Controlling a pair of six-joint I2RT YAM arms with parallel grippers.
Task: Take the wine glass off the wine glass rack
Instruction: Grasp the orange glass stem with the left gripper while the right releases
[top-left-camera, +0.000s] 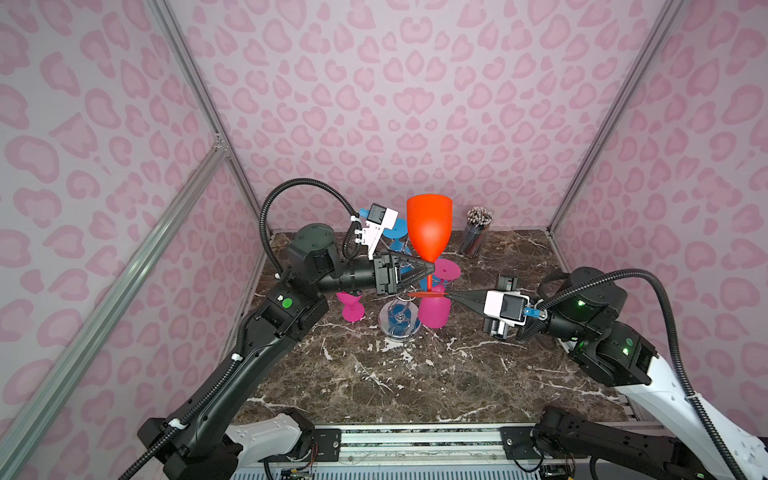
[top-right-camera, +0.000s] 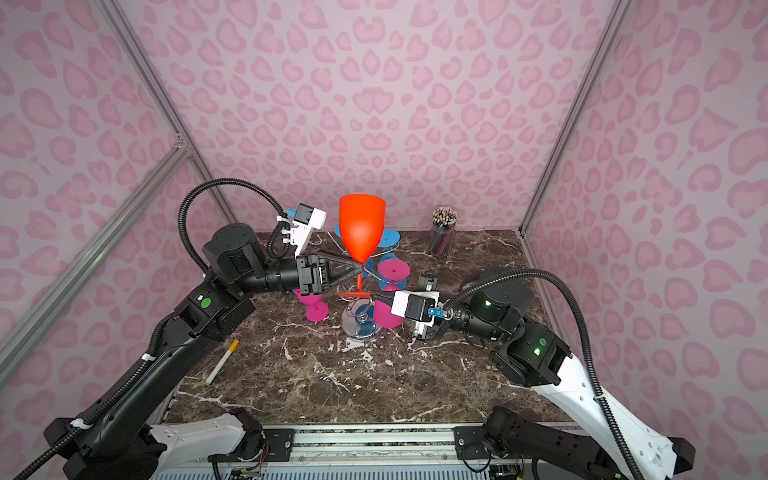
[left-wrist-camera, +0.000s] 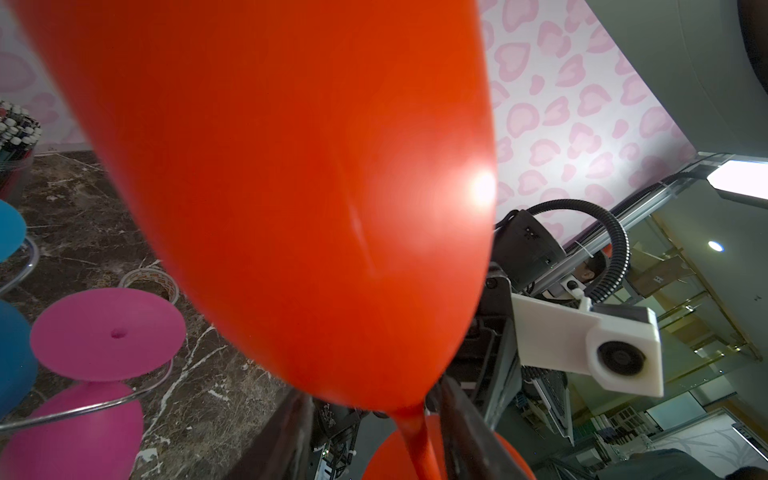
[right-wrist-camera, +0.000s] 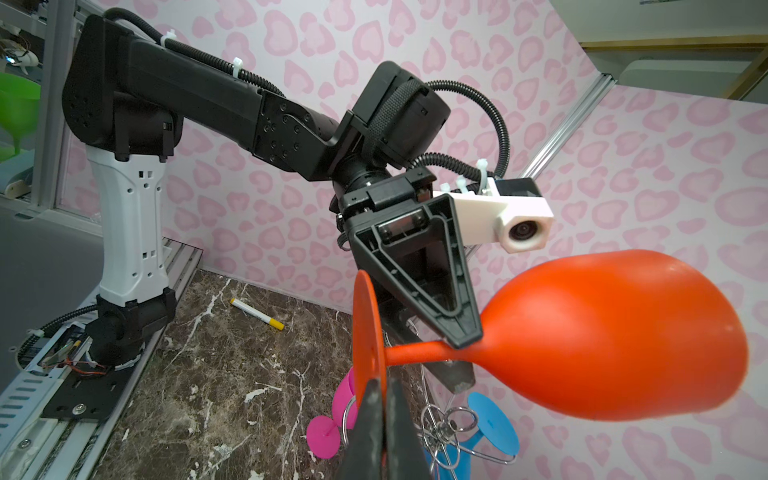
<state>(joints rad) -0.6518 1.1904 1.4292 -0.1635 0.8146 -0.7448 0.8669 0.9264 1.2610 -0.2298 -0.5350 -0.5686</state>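
Note:
An orange wine glass is held upright in the air over the wine glass rack, a chrome wire stand with a round mirror base. My right gripper is shut on the rim of the glass's flat foot. My left gripper stands open, with one finger on each side of the thin stem just under the bowl. In the left wrist view a gap shows on one side of the stem.
Pink glasses and blue ones hang upside down from the rack's arms. A clear cup of pencils stands at the back right. A white and yellow marker lies on the marble top near the left arm.

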